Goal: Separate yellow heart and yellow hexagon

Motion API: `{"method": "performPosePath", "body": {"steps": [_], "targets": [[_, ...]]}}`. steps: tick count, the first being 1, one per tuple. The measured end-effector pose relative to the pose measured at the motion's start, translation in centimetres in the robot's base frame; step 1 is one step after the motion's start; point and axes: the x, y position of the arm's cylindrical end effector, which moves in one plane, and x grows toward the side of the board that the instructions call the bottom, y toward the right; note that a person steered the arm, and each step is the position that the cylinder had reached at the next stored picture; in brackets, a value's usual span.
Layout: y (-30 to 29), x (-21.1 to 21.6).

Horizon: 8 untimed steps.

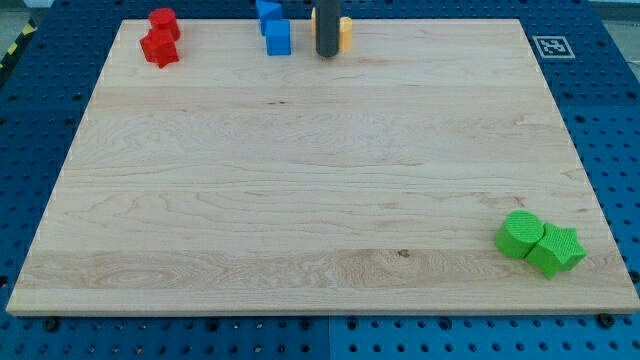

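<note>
My tip (326, 52) rests on the board near the view's top edge, a little right of centre. A yellow block (345, 33) shows just right of the rod, touching or right behind it. A thin yellow sliver (313, 26) shows at the rod's left side. The rod hides most of the yellow, so I cannot tell heart from hexagon, or whether this is one block or two.
Two blue blocks (274, 28) stand just left of my tip. Two red blocks (160, 38) sit at the board's top left corner. A green round block (519, 234) and a green star (557, 249) touch at the bottom right. The wooden board (300, 180) lies on a blue pegboard.
</note>
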Motion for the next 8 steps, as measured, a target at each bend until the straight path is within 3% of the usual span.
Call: {"method": "performPosePath", "body": {"steps": [1,2,4,8], "targets": [[6.7,2.2],[11.7,0.1],[8.8,-8.1],[2.3,-8.0]]}}
